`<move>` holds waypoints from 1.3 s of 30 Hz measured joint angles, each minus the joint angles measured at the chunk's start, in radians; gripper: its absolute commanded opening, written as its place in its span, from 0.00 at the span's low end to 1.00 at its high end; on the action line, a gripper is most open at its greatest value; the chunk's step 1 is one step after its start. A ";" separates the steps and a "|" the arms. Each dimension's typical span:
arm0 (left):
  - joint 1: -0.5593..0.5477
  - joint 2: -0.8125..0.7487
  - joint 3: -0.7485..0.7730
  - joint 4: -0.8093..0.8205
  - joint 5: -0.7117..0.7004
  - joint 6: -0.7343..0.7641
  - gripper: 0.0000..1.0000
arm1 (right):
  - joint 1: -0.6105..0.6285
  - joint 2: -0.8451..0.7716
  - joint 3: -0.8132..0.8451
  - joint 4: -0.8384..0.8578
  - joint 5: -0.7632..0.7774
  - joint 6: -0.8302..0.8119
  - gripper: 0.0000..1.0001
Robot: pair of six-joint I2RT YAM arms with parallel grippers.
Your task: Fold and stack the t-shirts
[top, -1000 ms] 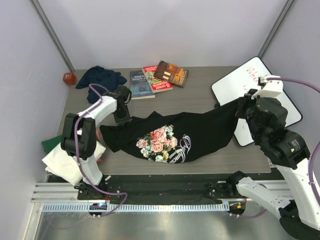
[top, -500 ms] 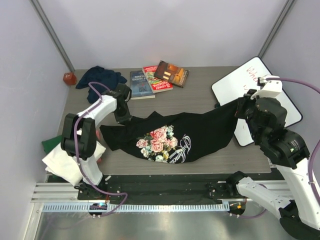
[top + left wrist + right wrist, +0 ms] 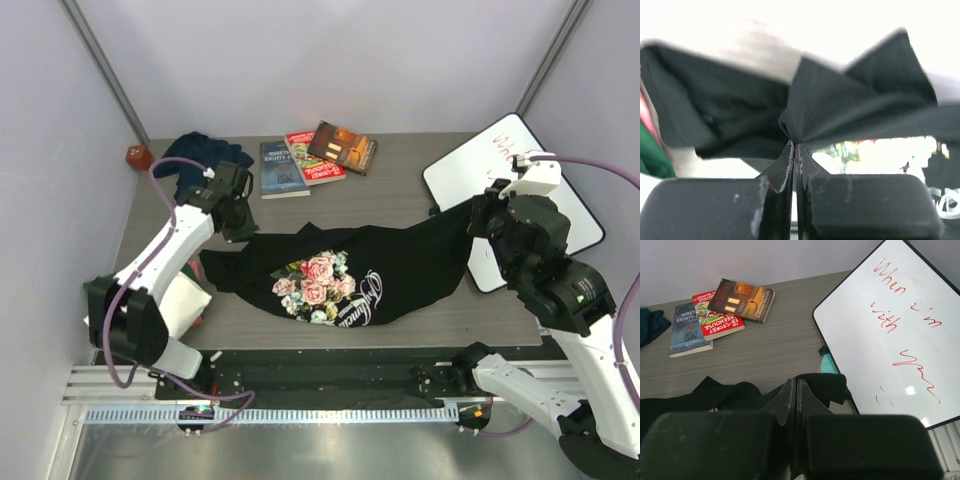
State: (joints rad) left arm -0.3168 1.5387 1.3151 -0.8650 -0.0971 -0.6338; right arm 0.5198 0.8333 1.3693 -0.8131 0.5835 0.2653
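Observation:
The black t-shirt (image 3: 345, 270) with rose print and white lettering hangs stretched between my two grippers over the table's middle. My left gripper (image 3: 238, 228) is shut on its left edge; in the left wrist view the cloth (image 3: 840, 110) bunches at the closed tips (image 3: 796, 145). My right gripper (image 3: 478, 218) is shut on its right edge, seen as black cloth (image 3: 825, 385) at the tips (image 3: 795, 382). A navy shirt (image 3: 200, 152) lies crumpled at the back left. A folded white shirt (image 3: 180, 300) and a green one (image 3: 652, 155) lie at the left front.
Three books (image 3: 315, 155) lie at the back centre. A whiteboard (image 3: 510, 195) with red writing lies at the right, with a small teal thing at its left edge. A red object (image 3: 138, 156) sits in the back left corner.
My left arm has lifted and swung outward, pulling the shirt's left edge up and slightly back. The right gripper holds its place.

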 measured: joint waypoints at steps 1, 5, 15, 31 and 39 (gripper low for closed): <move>-0.019 -0.043 -0.033 0.000 -0.001 -0.012 0.00 | 0.000 0.000 -0.003 0.002 -0.002 0.001 0.01; -0.092 -0.159 -0.182 -0.009 0.005 -0.055 0.00 | 0.000 0.000 -0.010 0.005 -0.010 0.005 0.01; -0.162 -0.198 -0.481 -0.017 0.016 -0.148 0.07 | 0.000 0.000 -0.010 0.014 -0.026 0.008 0.01; -0.167 -0.250 -0.277 -0.081 -0.149 -0.143 0.50 | 0.000 0.000 -0.010 0.019 -0.029 0.007 0.01; -0.167 -0.073 -0.249 -0.019 -0.164 -0.121 0.43 | 0.000 0.000 -0.010 0.019 -0.029 0.007 0.01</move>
State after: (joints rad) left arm -0.4839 1.4654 1.0664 -0.8841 -0.2611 -0.7544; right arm 0.5198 0.8333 1.3594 -0.7937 0.5545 0.2726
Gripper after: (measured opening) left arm 0.445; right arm 0.023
